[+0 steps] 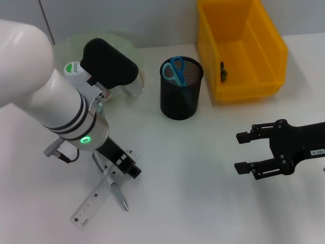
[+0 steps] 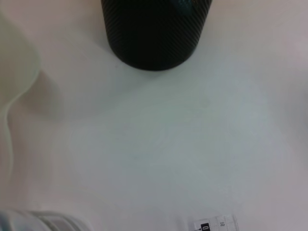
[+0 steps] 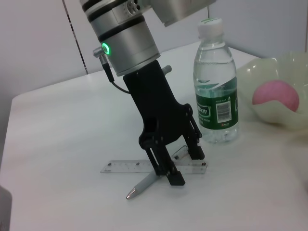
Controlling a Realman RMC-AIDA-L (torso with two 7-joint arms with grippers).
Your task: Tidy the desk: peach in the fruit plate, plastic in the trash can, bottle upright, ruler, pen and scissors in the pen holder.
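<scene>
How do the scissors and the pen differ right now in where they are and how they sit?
The scissors stand inside the black mesh pen holder, blue handles up; the pen lies across the ruler on the desk. Nothing is near the scissors, while the left gripper is down at the pen and ruler. Both belong in the pen holder; only the scissors are there.

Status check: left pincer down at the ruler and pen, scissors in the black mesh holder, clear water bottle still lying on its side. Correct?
Not quite. The clear plastic water bottle stands upright, as the right wrist view shows. The rest holds: the left pincer is down at the transparent plastic ruler and silver pen, and the teal-handled scissors sit in the black mesh pen holder.
</scene>
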